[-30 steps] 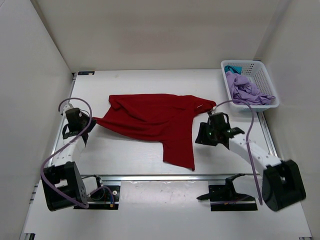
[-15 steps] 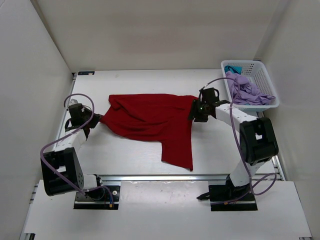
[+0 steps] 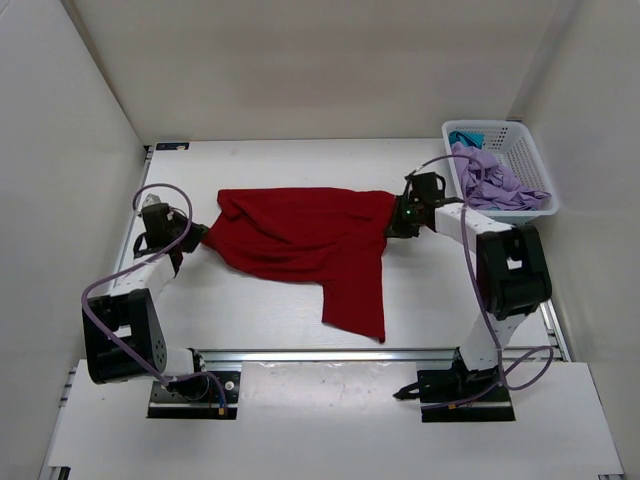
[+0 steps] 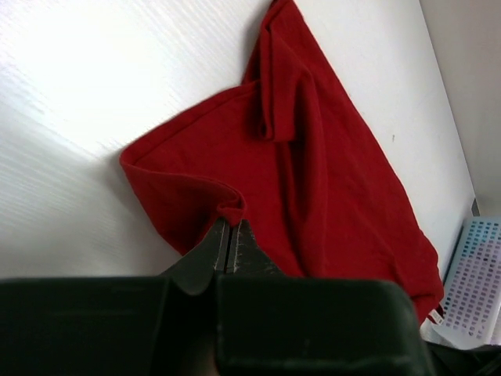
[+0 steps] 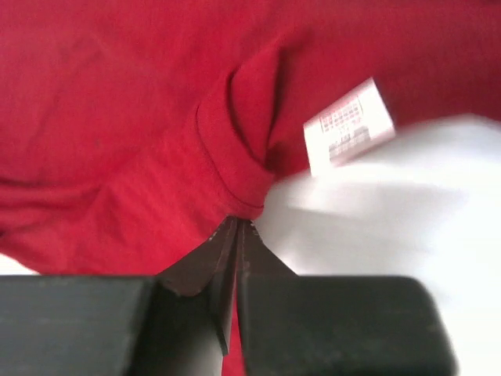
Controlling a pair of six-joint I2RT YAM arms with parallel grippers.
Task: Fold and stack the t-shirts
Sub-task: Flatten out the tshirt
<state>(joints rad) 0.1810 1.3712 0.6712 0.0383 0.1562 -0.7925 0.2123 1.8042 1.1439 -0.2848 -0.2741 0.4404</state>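
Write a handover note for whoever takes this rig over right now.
Left gripper: shut on the red shirt's left edge.
Right gripper: shut on its right edge, near the tag.
Red shirt lies doubled over lengthwise on the table.
Lavender shirt and teal shirt sit crumpled in the basket.
Done: nothing fully folded.
Left: fold all three, then stack.
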